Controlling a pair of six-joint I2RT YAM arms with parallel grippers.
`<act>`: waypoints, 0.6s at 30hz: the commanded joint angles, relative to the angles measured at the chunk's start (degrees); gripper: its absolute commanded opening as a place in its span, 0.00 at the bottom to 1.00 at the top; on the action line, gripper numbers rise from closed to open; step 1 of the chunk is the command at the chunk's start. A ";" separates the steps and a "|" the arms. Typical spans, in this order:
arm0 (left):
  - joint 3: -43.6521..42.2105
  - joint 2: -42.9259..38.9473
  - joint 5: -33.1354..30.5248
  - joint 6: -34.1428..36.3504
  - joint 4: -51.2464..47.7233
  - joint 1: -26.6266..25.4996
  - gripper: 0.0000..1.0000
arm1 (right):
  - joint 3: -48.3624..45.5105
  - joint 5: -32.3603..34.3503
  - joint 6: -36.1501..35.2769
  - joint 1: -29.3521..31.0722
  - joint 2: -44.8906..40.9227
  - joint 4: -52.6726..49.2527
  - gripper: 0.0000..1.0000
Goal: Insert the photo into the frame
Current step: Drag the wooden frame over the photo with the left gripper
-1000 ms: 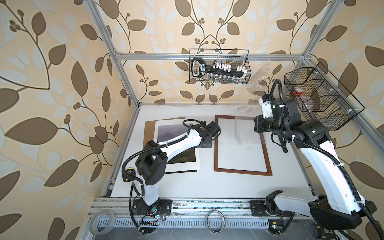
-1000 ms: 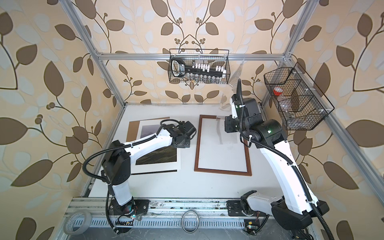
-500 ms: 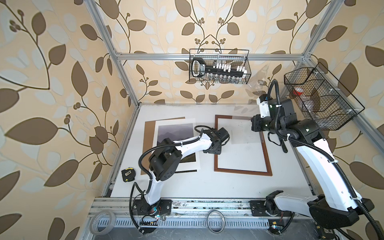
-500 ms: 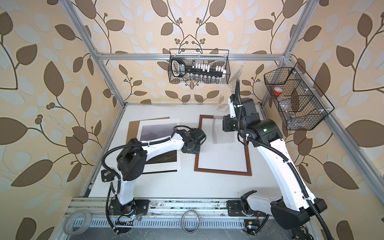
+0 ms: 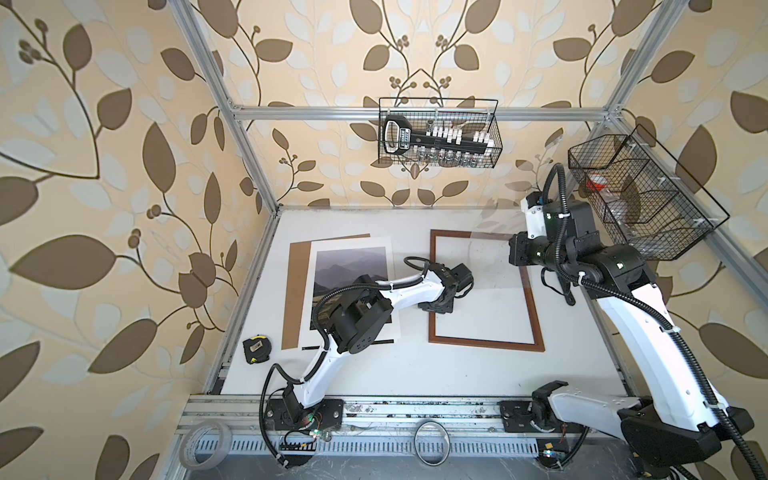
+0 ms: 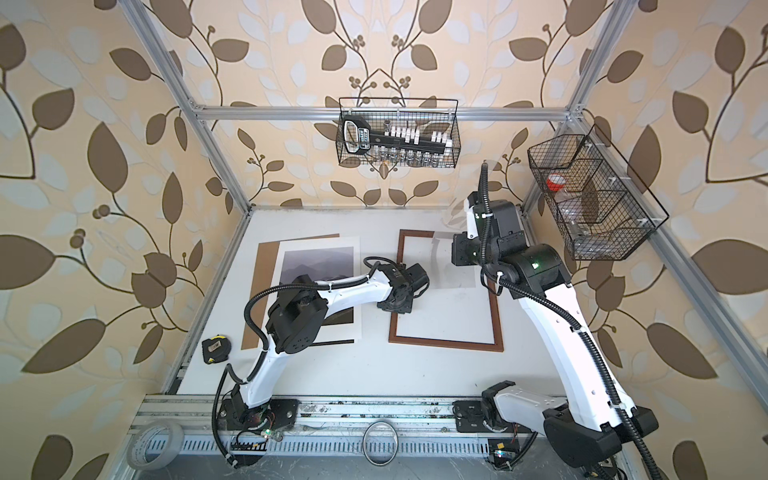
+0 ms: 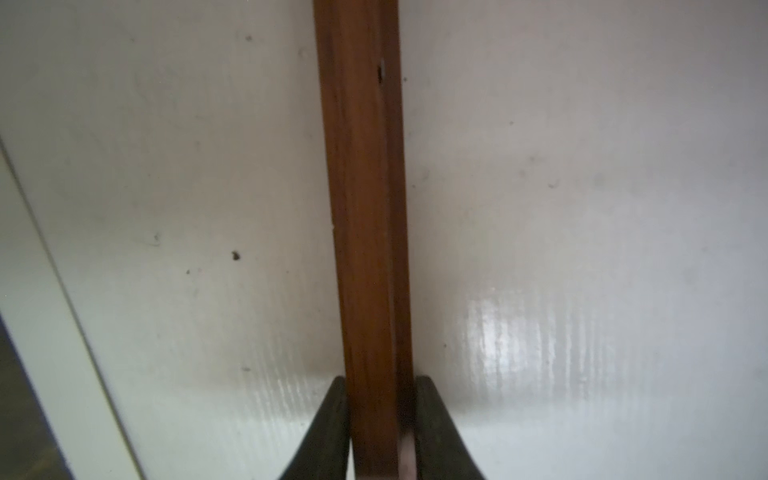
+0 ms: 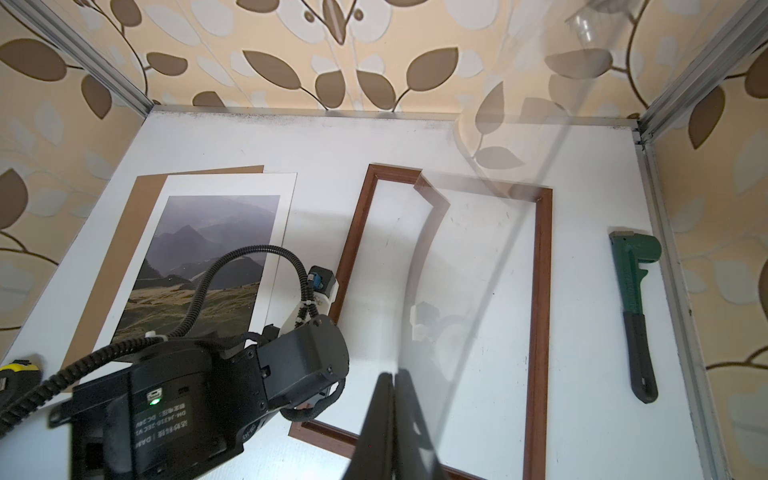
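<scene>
The photo (image 5: 351,266) (image 6: 318,262) (image 8: 208,249), a misty mountain print, lies flat on the left of the table, partly under my left arm. The frame (image 5: 486,343) (image 6: 444,343) (image 8: 540,291), a thin reddish-brown rectangle, lies to its right with bare table inside. My left gripper (image 5: 436,307) (image 6: 395,308) (image 7: 380,384) is shut on the frame's left rail (image 7: 361,208), one finger on each side. My right gripper (image 5: 512,249) (image 6: 455,249) (image 8: 392,376) is shut on a clear sheet (image 5: 494,266) (image 8: 478,270), held bowed above the frame's far right part.
A white mat (image 5: 353,242) borders the photo, over a brown backing board (image 5: 295,291). A tape measure (image 5: 256,349) sits at the near left. A green wrench (image 8: 636,291) lies right of the frame. Wire baskets hang on the back wall (image 5: 438,133) and right wall (image 5: 640,199).
My left gripper has moved right from over the photo to the frame's left rail, opened on the way and closed on the rail. The right arm shifted slightly with the clear sheet.
</scene>
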 commanded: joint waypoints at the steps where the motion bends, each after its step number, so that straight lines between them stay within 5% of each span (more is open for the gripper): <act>1: -1.71 -2.40 -7.20 0.56 -5.93 -0.25 0.15 | -0.60 -0.06 -0.90 -0.23 -1.21 1.78 0.00; 10: -8.50 -16.65 -8.91 1.37 -6.76 2.14 0.04 | 0.61 -3.80 0.80 -0.23 -1.09 3.15 0.00; 18: -28.17 -31.44 -7.19 3.18 -2.17 8.62 0.03 | 1.64 -6.13 2.32 1.99 -0.90 5.03 0.00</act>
